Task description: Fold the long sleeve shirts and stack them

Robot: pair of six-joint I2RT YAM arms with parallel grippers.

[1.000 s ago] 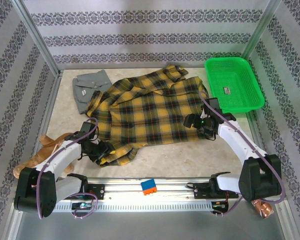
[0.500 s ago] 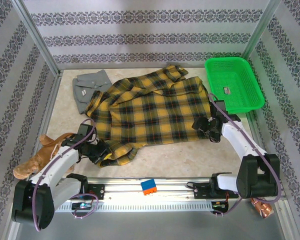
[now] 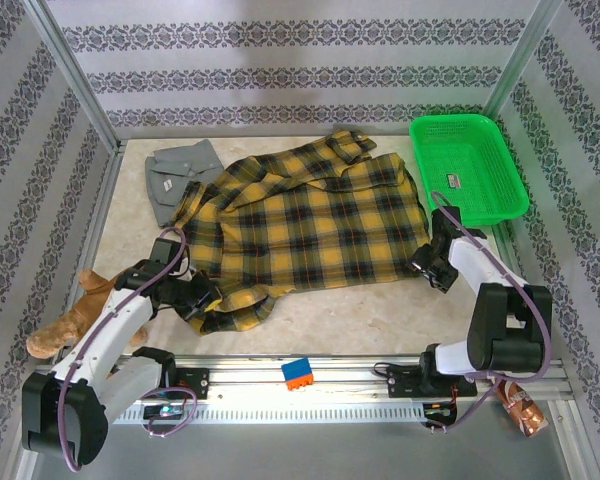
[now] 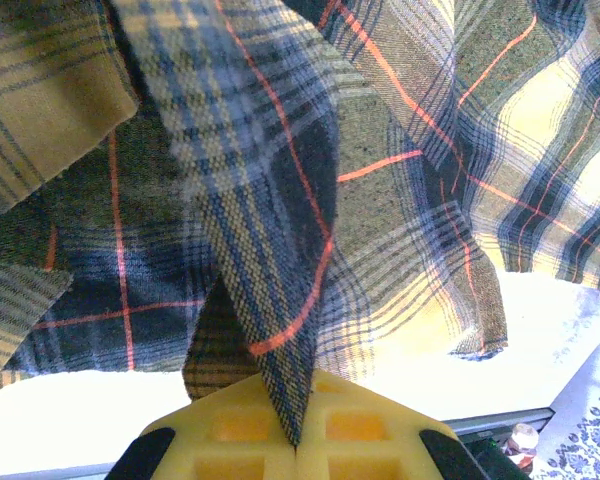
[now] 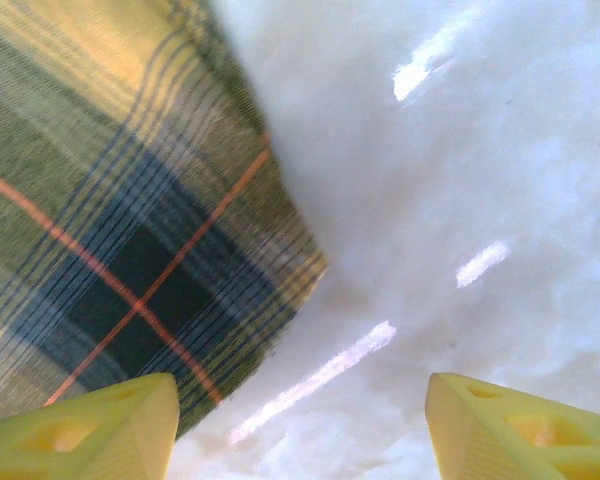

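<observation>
The yellow-and-black plaid shirt (image 3: 300, 230) lies spread across the middle of the table. The grey shirt (image 3: 175, 175) sits folded at the back left, partly under the plaid one. My left gripper (image 3: 195, 297) is at the plaid shirt's near left hem and is shut on a fold of that cloth (image 4: 280, 330), which rises from between the yellow fingers (image 4: 230, 430). My right gripper (image 3: 427, 265) hovers open at the shirt's near right corner. That plaid corner (image 5: 130, 250) reaches the left finger (image 5: 100, 430), and bare table shows between the fingers.
A green basket (image 3: 485, 160) stands at the back right, close behind the right arm. A brown plush toy (image 3: 75, 315) lies at the left edge beside the left arm. A blue-and-orange block (image 3: 299, 373) rests on the front rail. Patterned walls enclose the table.
My left gripper has shut on the plaid hem. My right gripper has slid right, off the shirt's body to its near right corner, with its jaws narrowing.
</observation>
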